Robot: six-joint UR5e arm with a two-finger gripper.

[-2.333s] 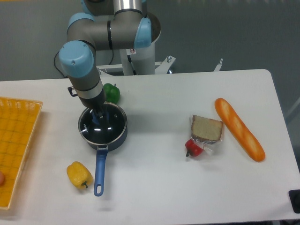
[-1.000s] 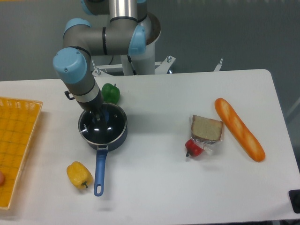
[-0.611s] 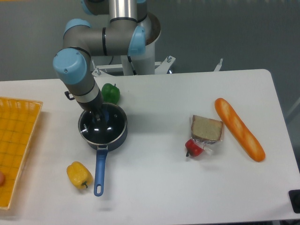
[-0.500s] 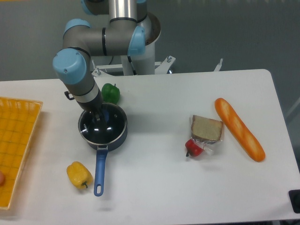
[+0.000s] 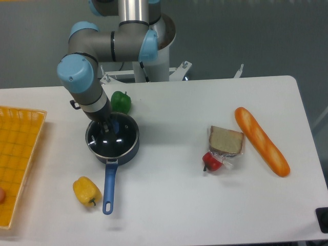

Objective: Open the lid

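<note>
Gripper point(image 5: 106, 127) lowered over the lid point(image 5: 111, 138), which sits seated on the blue saucepan point(image 5: 109, 154) at the left of the tabletop point(image 5: 169, 205). Knob region hidden beneath the gripper; finger opening cannot be determined. Green pepper point(image 5: 121, 101) just behind the pan, yellow pepper point(image 5: 85, 190) beside its handle, bread slice point(image 5: 225, 140) well to the right

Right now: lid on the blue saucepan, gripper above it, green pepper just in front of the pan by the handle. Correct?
Not quite. By the handle in front of the saucepan lies the yellow pepper; the green pepper sits behind the pan. The camera view shows it. The lid is on, gripper above it.
</note>
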